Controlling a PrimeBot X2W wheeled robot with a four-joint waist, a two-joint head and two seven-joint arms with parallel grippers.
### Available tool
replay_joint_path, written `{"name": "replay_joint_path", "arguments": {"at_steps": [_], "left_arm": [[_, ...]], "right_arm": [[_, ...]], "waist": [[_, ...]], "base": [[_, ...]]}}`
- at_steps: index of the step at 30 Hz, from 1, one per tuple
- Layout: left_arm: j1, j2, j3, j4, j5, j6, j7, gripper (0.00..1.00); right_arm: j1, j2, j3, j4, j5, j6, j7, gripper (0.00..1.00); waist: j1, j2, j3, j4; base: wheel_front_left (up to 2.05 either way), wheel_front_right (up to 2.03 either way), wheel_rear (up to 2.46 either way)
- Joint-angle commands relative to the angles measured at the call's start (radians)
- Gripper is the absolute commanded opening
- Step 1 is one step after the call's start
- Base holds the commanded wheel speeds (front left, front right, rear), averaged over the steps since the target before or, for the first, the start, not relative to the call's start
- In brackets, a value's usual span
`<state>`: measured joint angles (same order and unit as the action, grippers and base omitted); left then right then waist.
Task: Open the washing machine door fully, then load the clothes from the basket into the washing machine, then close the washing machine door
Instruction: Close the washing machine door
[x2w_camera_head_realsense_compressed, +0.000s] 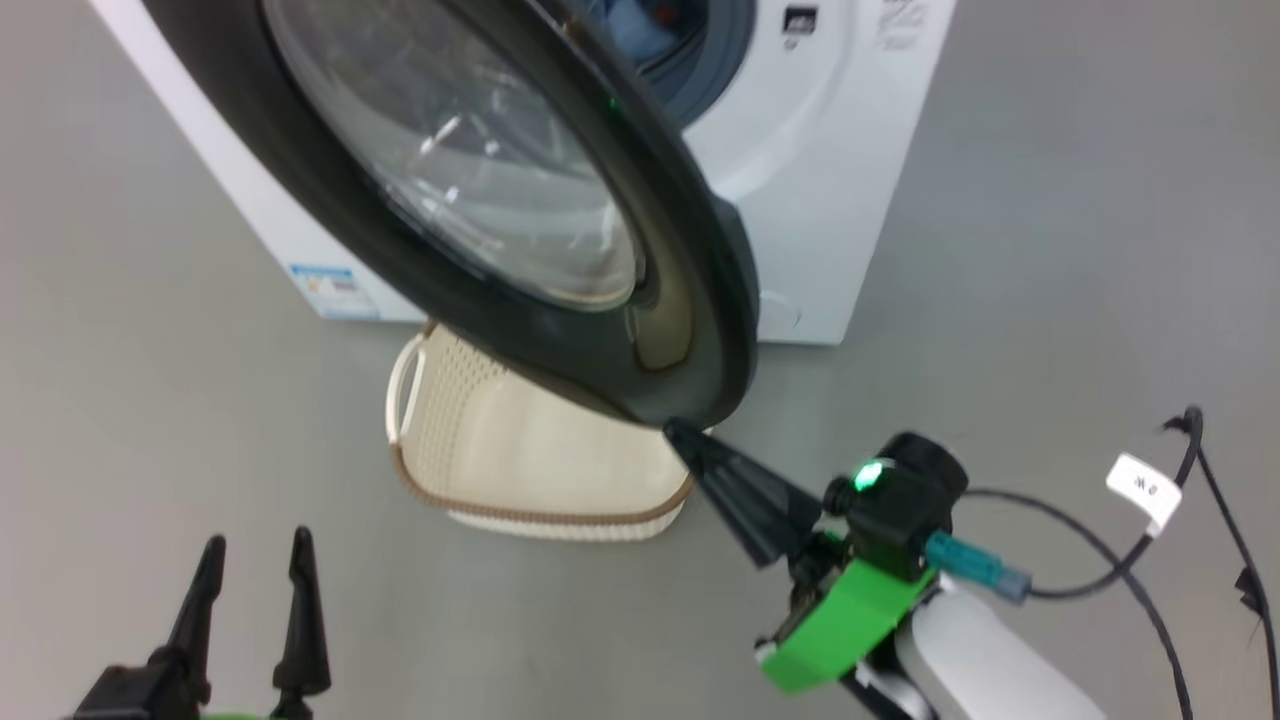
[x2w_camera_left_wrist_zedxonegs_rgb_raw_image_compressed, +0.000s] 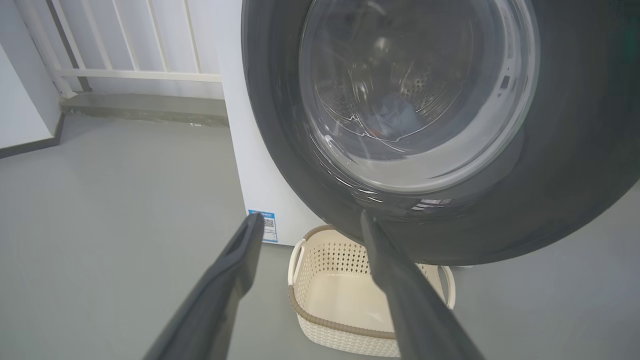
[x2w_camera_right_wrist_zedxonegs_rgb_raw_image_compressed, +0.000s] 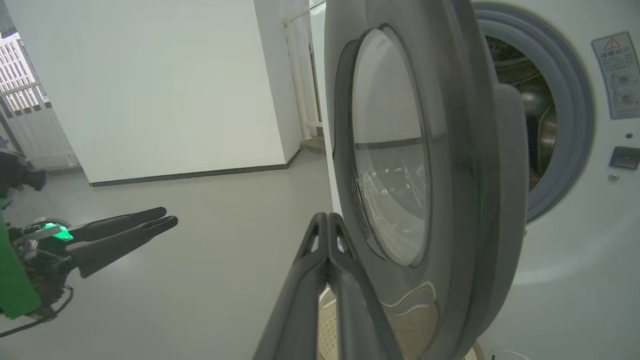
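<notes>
Right pincer: clenched, the two dark fingers pressed flat together with nothing between them. We see its tip at the lowest edge of the washing machine door, on the black ring. We cannot tell whether it touches or stands just beside. In the right wrist view the closed fingers lie along the door's outer face.

Left pincer: released, fingers spread, grasping nothing. It hangs over bare floor, well apart from the basket.

Edges and room:
- The door stands partly open. We see a gap between its inner edge and the grey seal of the washing machine.
- The door's lower rim overhangs the basket, which sits on the floor against the machine's front (its cream bottom is in plain sight).
- The clothes lie inside the drum; through the glass we see blue fabric.
- Open grey floor extends to the left of the machine and to its right.
- A black cable with a white tag hangs above the floor just beyond the right arm.

Arm pose: the pale right forearm rises from the lower right, with a green bracket at the wrist. Its fingers point up and left at the door rim. The left pincer's fingers point straight up the head view.
</notes>
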<state>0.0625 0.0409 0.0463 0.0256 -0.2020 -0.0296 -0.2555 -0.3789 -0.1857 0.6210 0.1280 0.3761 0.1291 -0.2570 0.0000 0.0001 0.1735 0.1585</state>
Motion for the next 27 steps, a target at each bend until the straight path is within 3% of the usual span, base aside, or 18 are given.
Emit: {"name": "replay_joint_path", "arguments": {"at_steps": [1,8,15,27], "left_arm": [[-0.046,0.009,0.024,-0.029,-0.007,0.006,-0.006,1.00],[-0.114,0.009,-0.013,-0.032,-0.018,0.007,-0.006,1.00],[-0.154,0.009,-0.039,-0.033,-0.021,0.002,-0.006,1.00],[-0.201,0.009,-0.076,-0.062,-0.035,-0.004,-0.006,1.00]], "right_arm": [[-0.044,0.029,-0.004,-0.004,-0.011,0.002,-0.005,0.00],[-0.116,0.054,-0.079,0.075,-0.054,0.002,-0.005,0.00],[-0.157,0.076,-0.218,0.115,-0.086,0.002,-0.005,0.00],[-0.314,0.055,-0.396,0.172,-0.105,0.002,-0.005,0.00]], "waist": [[0.0000,-0.0001,0.068,0.044],[0.0000,-0.0001,0.145,0.076],[0.0000,-0.0001,0.186,0.089],[0.0000,-0.0001,0.288,0.124]], "base": [[0.00,0.00,0.00],[0.00,0.00,0.00],[0.00,0.00,0.00],[0.00,0.00,0.00]]}}
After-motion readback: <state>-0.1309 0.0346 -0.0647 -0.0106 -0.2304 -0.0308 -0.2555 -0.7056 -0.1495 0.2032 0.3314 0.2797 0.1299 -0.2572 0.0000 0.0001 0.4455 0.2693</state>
